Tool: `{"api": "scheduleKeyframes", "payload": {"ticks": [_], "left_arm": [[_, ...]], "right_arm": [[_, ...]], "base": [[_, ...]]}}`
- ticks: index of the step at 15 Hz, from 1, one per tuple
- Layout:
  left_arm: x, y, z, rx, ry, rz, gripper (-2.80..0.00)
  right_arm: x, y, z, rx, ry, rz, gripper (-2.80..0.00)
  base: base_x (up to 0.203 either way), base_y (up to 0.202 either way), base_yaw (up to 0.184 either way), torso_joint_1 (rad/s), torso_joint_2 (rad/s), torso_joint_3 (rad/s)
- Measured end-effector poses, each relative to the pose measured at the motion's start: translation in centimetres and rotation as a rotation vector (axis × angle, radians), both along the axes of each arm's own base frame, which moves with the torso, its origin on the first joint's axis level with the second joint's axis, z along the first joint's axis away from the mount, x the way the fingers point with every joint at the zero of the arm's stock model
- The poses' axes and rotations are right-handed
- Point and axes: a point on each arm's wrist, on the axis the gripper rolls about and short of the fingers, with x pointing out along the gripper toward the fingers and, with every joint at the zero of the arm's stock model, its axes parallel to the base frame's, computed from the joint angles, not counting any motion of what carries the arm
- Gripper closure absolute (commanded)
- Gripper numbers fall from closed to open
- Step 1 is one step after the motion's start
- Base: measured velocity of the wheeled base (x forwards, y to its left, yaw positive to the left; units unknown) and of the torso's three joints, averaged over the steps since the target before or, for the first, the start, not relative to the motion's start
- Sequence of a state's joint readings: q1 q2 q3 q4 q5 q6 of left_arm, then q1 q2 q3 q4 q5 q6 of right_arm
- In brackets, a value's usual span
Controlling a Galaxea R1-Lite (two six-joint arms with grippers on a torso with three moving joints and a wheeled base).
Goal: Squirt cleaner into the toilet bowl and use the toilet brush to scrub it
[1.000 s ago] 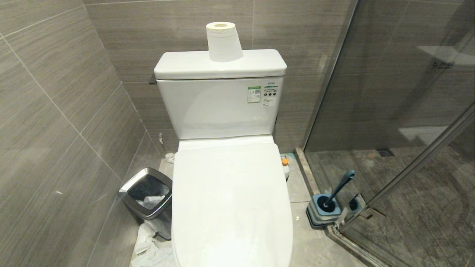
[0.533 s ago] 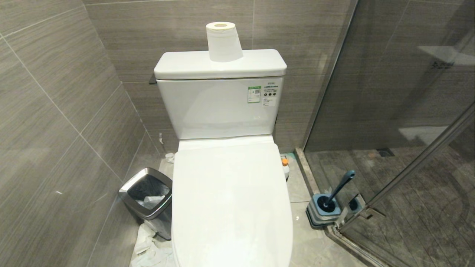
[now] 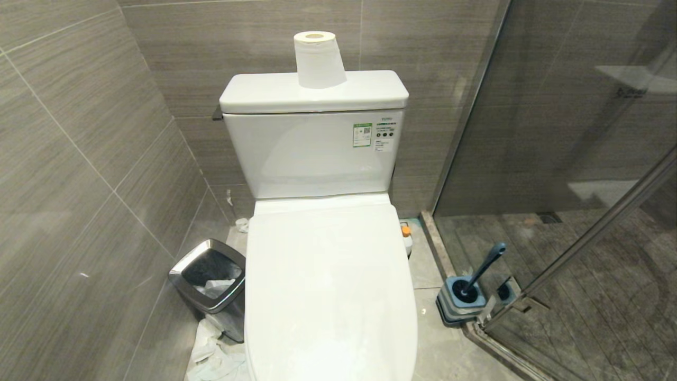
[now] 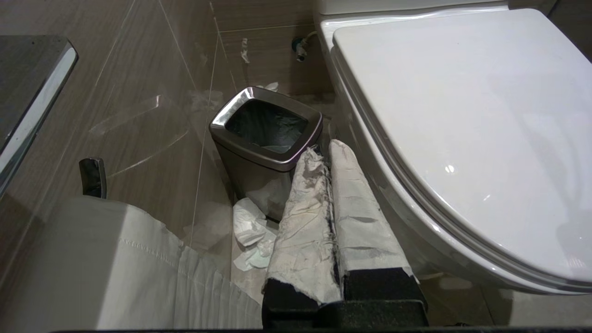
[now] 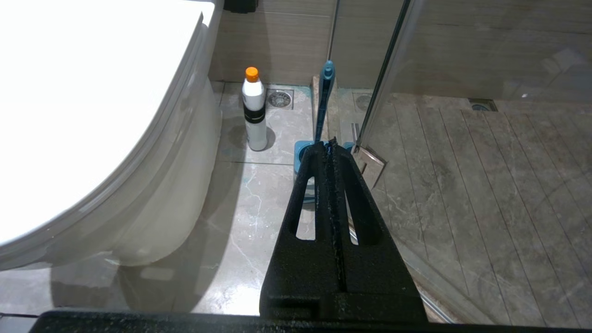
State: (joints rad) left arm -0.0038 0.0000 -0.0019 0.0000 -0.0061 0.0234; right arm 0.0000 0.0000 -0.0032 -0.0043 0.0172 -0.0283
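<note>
**Lid down, both grippers shut and empty**

Nothing had moved since the earlier head frames: bowl, bin and brush sat exactly where they were a second before, and neither arm showed in the head view.

From the head view, the toilet bowl stood glossy white with its flat oval lid closed over the basin. A roll of paper stood upright on the smooth cistern lid. On the floor to the robot's left, tight against the tiled wall, stood a square steel-rimmed bin with crumpled tissue at its foot. To the right, the cleaner peeped out beside the bowl, orange cap up. Further right, the toilet brush leaned in its square grey-blue holder, right beside the corner of the glass shower screen. A bare strip of floor lay between bowl and holder.

In the left wrist view, the left gripper hung between the bin and the bowl's curved rim, its paper-wrapped fingers pressed together around nothing.

In the right wrist view, the right gripper hung over marbled floor tile, its rough black fingers clenched on nothing. Beyond it the cleaner stood upright just beside the bowl, and the slim brush handle rose from the holder next to the glass edge.
</note>
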Motion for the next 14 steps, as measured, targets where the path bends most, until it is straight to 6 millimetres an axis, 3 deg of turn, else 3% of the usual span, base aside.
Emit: {"api": "scheduleKeyframes", "payload": {"ticks": [14], "left_arm": [[-0.01, 0.00, -0.04, 0.001, 0.006, 0.001, 0.00]], "right_arm": [[0.00, 0.00, 0.00, 0.000, 0.000, 0.001, 0.00]], "base": [[0.000, 0.000, 0.000, 0.000, 0.00, 0.000]]}}
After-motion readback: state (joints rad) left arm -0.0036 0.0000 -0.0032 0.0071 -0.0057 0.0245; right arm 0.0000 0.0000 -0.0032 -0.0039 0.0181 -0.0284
